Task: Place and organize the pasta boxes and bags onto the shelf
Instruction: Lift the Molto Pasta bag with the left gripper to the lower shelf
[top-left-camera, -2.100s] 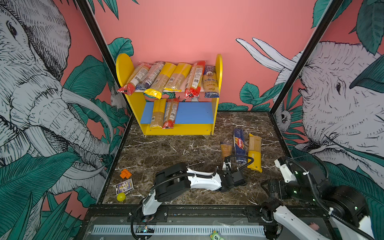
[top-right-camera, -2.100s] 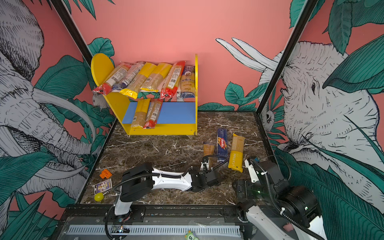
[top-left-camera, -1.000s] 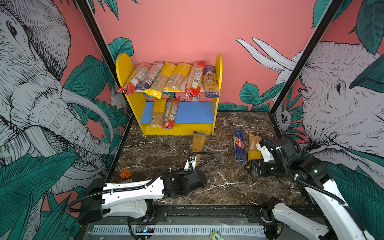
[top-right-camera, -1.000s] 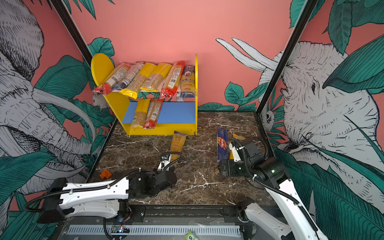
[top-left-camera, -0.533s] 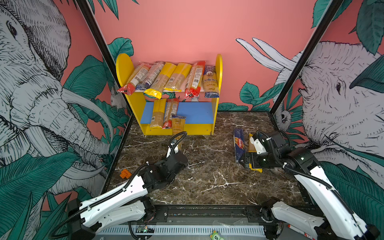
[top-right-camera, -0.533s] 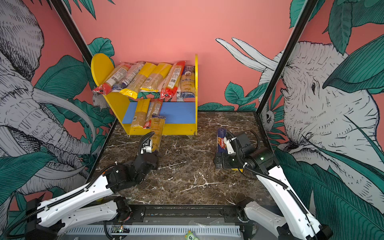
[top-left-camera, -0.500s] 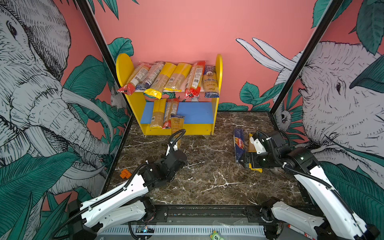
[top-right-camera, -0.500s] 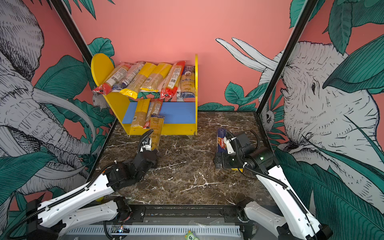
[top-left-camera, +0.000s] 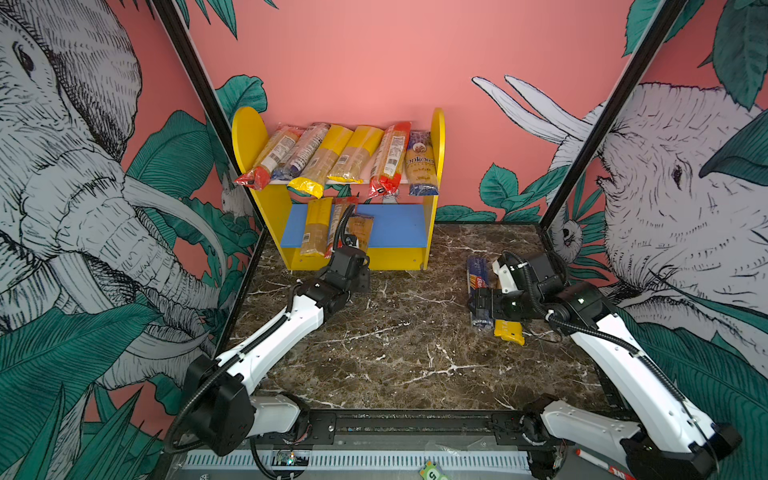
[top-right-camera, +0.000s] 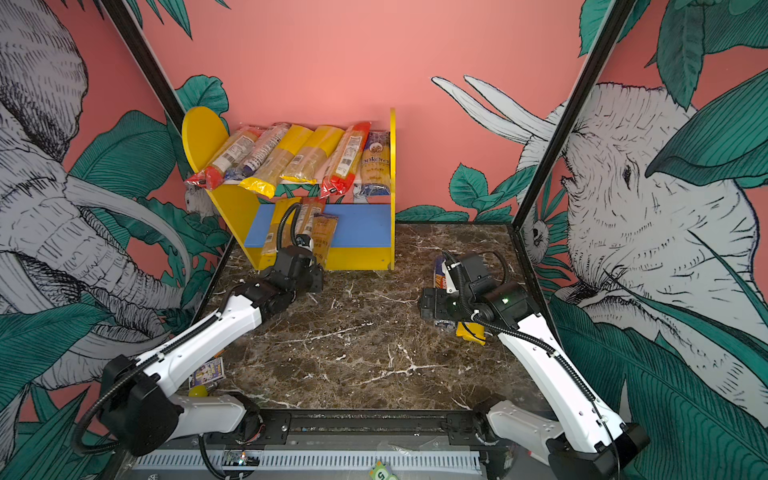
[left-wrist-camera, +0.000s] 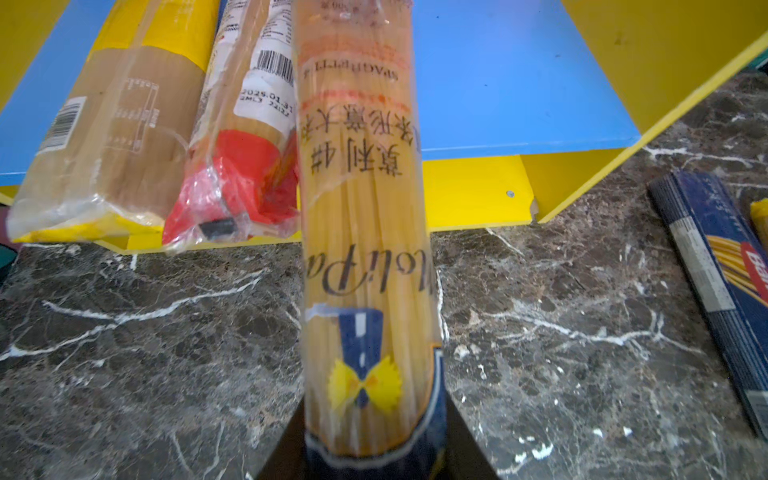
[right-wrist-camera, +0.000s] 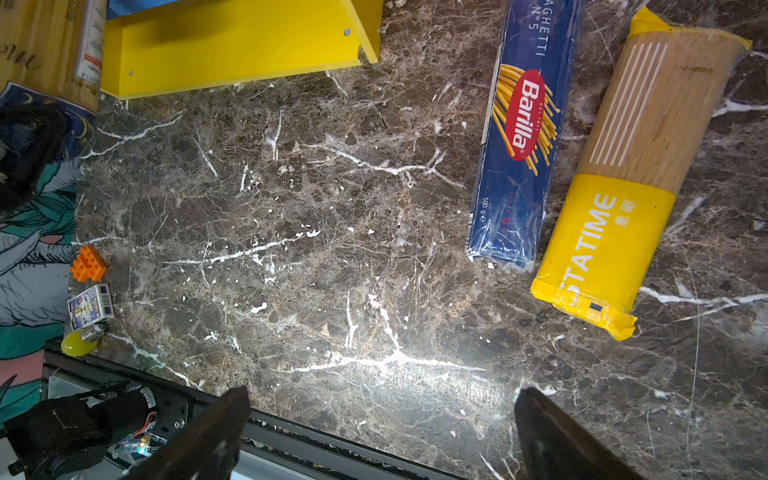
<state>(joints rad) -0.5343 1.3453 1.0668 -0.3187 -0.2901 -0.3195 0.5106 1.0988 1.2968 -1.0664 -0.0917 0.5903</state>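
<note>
Now | left gripper (left-wrist-camera: 372, 453) clenched on spaghetti bag (left-wrist-camera: 361, 199), tip over blue board (left-wrist-camera: 498, 83) | right gripper (right-wrist-camera: 384, 428) spread, Barilla box (right-wrist-camera: 521, 137) well apart

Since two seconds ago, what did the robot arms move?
The left end effector, shut on the spaghetti bag, carried it leftward from beside the Barilla box to the shelf; its far end is now over the blue lower board. The right end effector, open, reached out toward the Barilla box and yellow-ended bag. Those two and the shelved packs stayed put.
</note>
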